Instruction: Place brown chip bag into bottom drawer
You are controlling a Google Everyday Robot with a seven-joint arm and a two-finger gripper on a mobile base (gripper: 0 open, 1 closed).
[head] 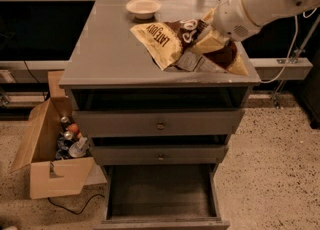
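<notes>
My claw [209,41] is clenched on the brown chip bag [167,41] and holds it just above the right side of the cabinet surface [110,49]. I judge this is the carrying step. Next I must bring the bag forward and down into the open bottom drawer [160,194].

The grey cabinet top [110,49] is occupied by a pale bowl [143,7], set near its far edge. Over its near right part the brown chip bag [170,41] is clasped by the gripper [209,40]; whether the bag touches the top cannot be told. On the speckled floor [270,164], an open cardboard box [55,176] of bottles is set to the left, with a dark cable [75,207] beside it.
</notes>
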